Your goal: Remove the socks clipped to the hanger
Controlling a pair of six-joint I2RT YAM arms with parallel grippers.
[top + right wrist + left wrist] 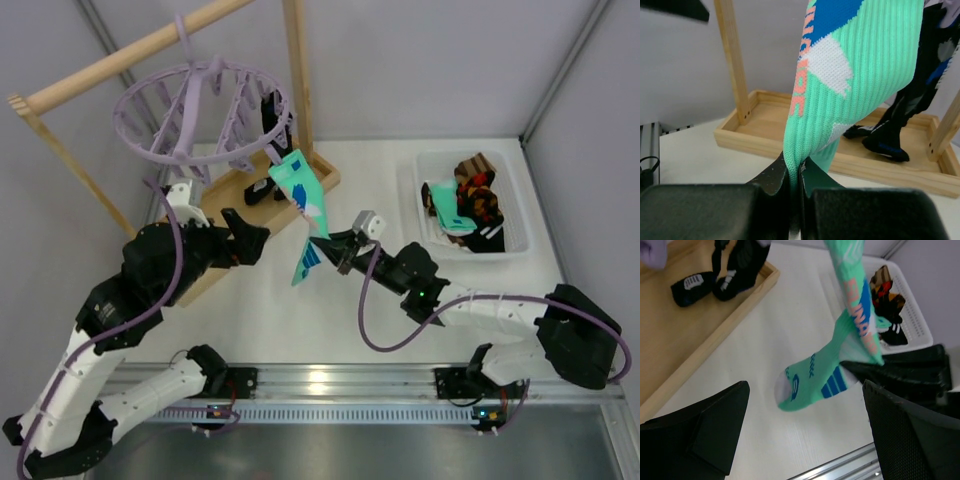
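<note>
Though tight in right hand (794,175), mint sock (300,190), its top indistinct against hanger (207,72).

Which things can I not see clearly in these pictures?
- Top external: whether the hanger holds the green sock; the clips are too small.
- Right wrist: the sock's top is cut off by the upper edge.
- Top external: the number of socks in the bin; they overlap.
</note>
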